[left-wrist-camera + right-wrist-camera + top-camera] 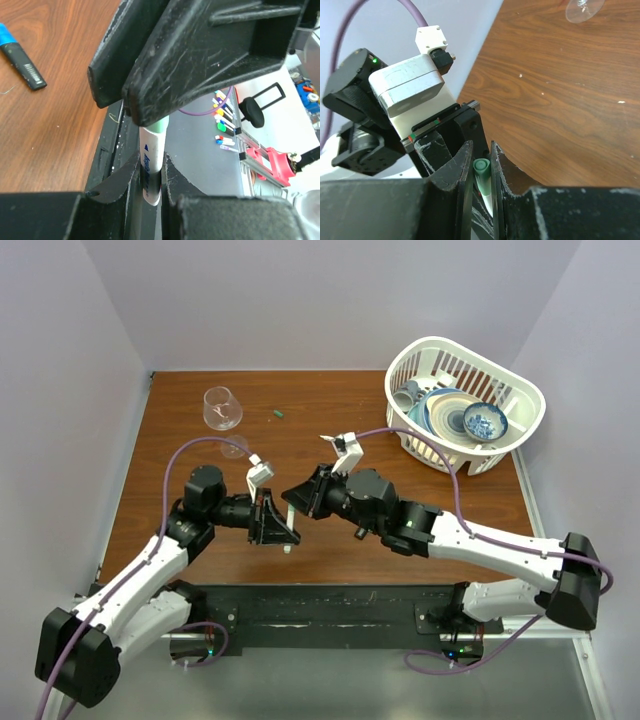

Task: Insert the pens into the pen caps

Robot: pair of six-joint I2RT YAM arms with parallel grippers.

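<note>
l hand (pixel 150 165) arnd white pen (pixel 151 192)

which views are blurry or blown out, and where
Top external: evenly lit, sharp, soft shadows on the table. Left wrist: the fingers at the bottom are blurred, the white pen is in focus, the background at right is washed out. Right wrist: table grain crisp, near fingers around the green cap dark and soft.

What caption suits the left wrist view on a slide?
Left claw grips a white pen; right claw holds a green cap at its upper end.
</note>
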